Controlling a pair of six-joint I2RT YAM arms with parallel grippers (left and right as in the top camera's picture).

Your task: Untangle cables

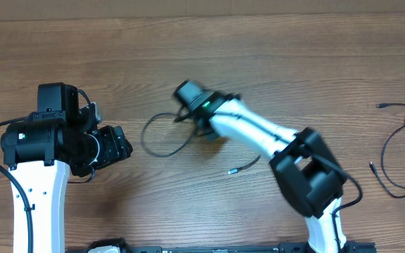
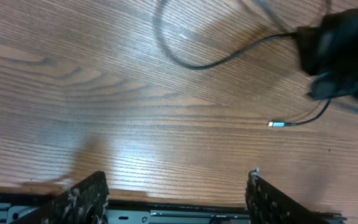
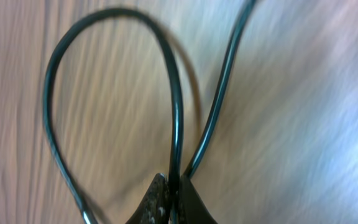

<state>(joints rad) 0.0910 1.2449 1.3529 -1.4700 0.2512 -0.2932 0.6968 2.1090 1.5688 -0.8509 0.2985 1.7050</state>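
Cable (image 3: 179, 124) judged light, floppy, slick; loop strand is pinched by closed right pincer (image 3: 174, 200). Best gripped near plug tip (image 2: 277, 124). Left pincer (image 2: 174, 196) seen wide, empty.

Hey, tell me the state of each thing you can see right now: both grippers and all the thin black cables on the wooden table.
Thin black middle cable: looped, pinched in the right gripper; its silver plug tip lies free on the wooden table.
Right gripper: shut on that cable.
Left gripper: open, empty.
Thin black cables at the right edge: lying loose, untouched.
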